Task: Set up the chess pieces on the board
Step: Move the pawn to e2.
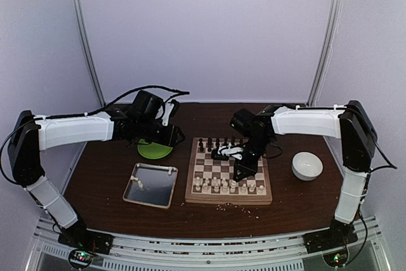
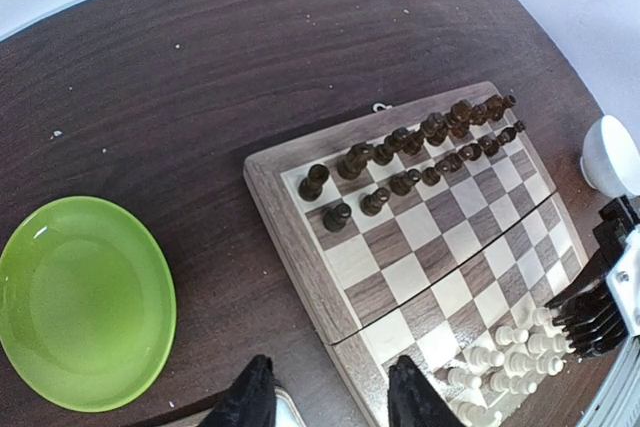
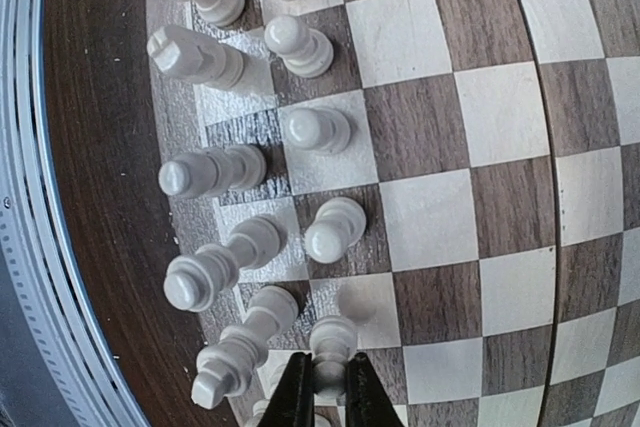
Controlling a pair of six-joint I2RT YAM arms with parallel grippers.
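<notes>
Cream-white pawn [image 3: 333, 339] stands in the second row of the checkered wooden chessboard [image 3: 500, 117], clenched between the right jaws; left jaws hang released and empty over the dark counter [image 2: 200, 77].

So here's the square wooden board [image 2: 268, 187], light and dark brown checks with a tan rim, lying flat. The tiny dark brown-black chessmen [image 2: 433, 127] stand upright in two rows along its far edge. My cream-white chessmen [image 3: 295, 44] stand in two rows along the near edge. One cream pawn [image 3: 333, 342] in the inner row is upright on its square, pinched at the neck by my right gripper [image 3: 325, 387].
</notes>
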